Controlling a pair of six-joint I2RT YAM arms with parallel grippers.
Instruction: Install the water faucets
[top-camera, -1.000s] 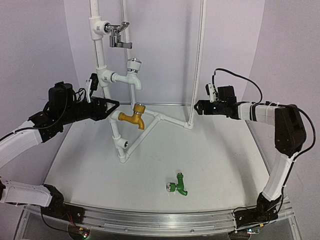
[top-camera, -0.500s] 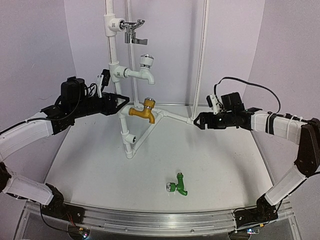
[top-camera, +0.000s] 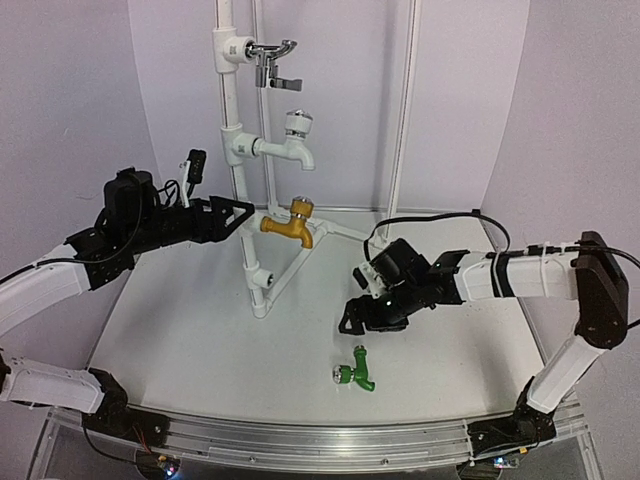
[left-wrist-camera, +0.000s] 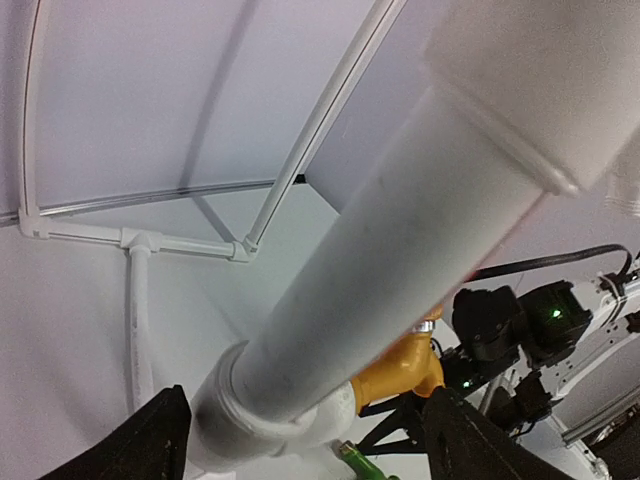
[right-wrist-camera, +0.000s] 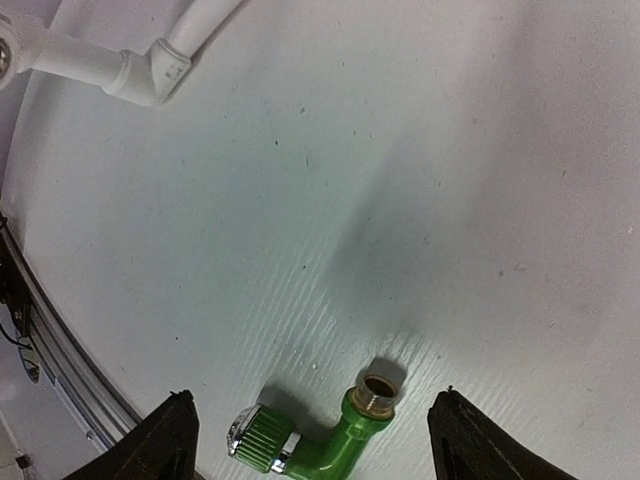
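Top external view: you see two arms reaching over a white table (top-camera: 150, 340), with a white pipe stand (top-camera: 231, 130) rising at the far middle.
Green tap: the green tap (top-camera: 356, 371) lies on its side on the table, near the front edge and a little right of centre, with nothing touching it.
Right end effector: your right end effector (top-camera: 349, 322) hangs above the table just on the far side of the green tap, jaws wide and holding nothing.
Right wrist view: the green tap (right-wrist-camera: 330, 447) sits at the bottom edge between the jaws of the right end effector (right-wrist-camera: 312, 400), its round threaded mouth facing the camera and its ribbed knob to the left.
Left end effector: your left end effector (top-camera: 246, 211) is at the upright of the pipe stand, level with the brass-yellow tap (top-camera: 288, 226).
Left wrist view: the left end effector (left-wrist-camera: 305, 405) has wide jaws, one on each side of the pipe stand (left-wrist-camera: 400, 270); you cannot tell whether they touch it. The brass-yellow tap (left-wrist-camera: 400, 370) shows just behind.
Other taps: a white tap (top-camera: 292, 140) and a chrome tap (top-camera: 270, 58) are mounted higher on the same upright.
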